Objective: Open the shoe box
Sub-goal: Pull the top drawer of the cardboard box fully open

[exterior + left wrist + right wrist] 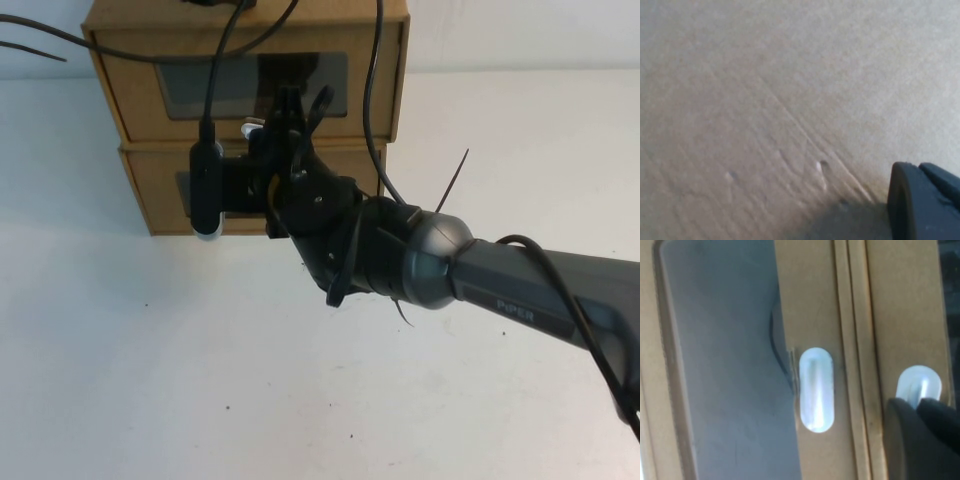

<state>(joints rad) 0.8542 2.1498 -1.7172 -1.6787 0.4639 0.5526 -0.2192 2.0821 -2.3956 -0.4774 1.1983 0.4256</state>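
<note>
White counter (150,380) carried two cardboard shoe boxes stacked at its far edge, the upper box (130,90) sitting on the lower box (150,200), each with a dark window in front. From the right side, the right gripper (919,412) reached to the boxes' fronts, its jaws clenched on the end of a clear handle (918,382). A second clear handle (816,390) sat just beside it across the seam, untouched, next to a window (725,365). Both boxes looked closed. Close against a plain cardboard surface was the left gripper (925,200); I cannot tell how its jaws stood.
</note>
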